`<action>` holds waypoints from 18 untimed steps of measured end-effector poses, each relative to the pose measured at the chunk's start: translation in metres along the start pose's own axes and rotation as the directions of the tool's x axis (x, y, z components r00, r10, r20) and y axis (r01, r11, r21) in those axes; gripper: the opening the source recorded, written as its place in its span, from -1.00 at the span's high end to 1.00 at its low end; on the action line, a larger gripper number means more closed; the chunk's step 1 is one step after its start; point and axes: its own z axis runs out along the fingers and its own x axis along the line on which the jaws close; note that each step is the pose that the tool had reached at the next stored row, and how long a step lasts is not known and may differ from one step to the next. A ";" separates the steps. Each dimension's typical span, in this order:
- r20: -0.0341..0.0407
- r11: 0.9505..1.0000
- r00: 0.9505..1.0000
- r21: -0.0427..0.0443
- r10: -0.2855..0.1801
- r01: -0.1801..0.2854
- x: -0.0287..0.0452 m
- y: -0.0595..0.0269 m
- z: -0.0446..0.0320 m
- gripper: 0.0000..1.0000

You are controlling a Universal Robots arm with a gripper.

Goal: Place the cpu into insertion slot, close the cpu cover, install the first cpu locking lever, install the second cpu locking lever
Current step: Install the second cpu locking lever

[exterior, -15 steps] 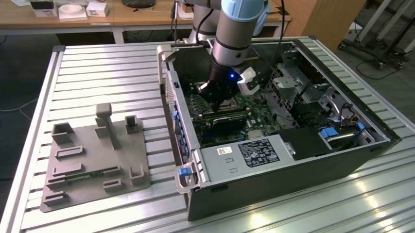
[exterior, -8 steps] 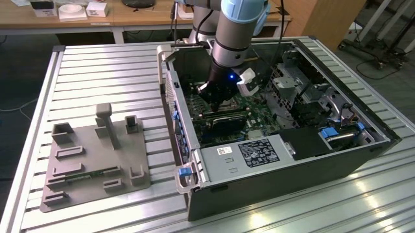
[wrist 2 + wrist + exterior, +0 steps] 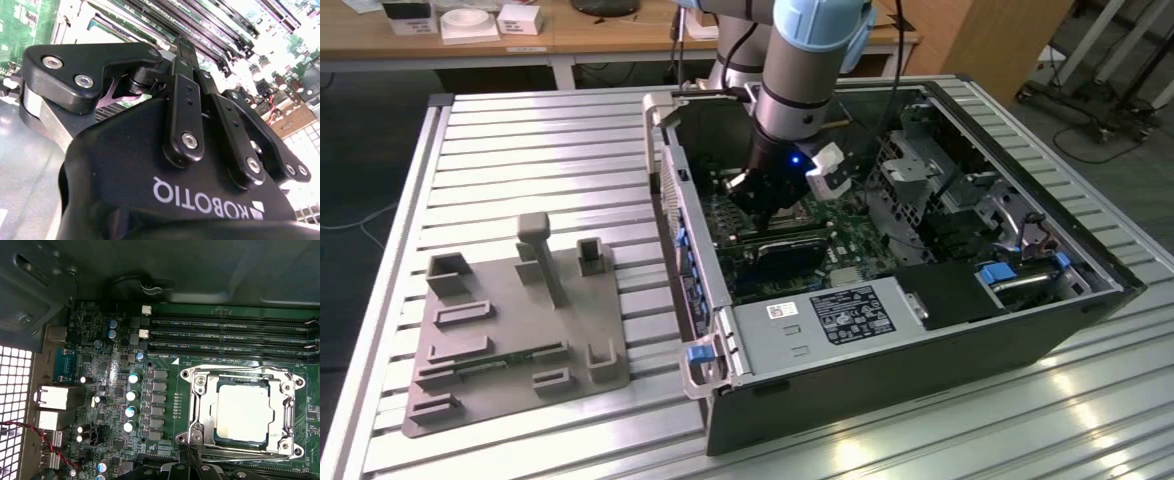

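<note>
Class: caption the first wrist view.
Cpu seated in insertion slot, cpu cover down, pincer at its edge.

Arm (image 3: 794, 75): silver-grey tube, light-blue joint caps, blue indicator light. Gripper (image 3: 192, 82): matte black linkage fingers, silver screws, white lettering.

shiny metal cpu cover (image 3: 240, 412), seemingly matt pale cpu (image 3: 245, 412)

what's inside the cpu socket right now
The cpu lies in the insertion slot, its pale metal top showing through the window of the cpu cover, which lies flat around it. The slot's contacts beneath the chip are covered, so they can't be seen.
</note>
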 end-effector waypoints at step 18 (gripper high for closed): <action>-0.001 1.000 1.000 -0.014 0.000 0.000 -0.0001 0.0000 0.0025 0.80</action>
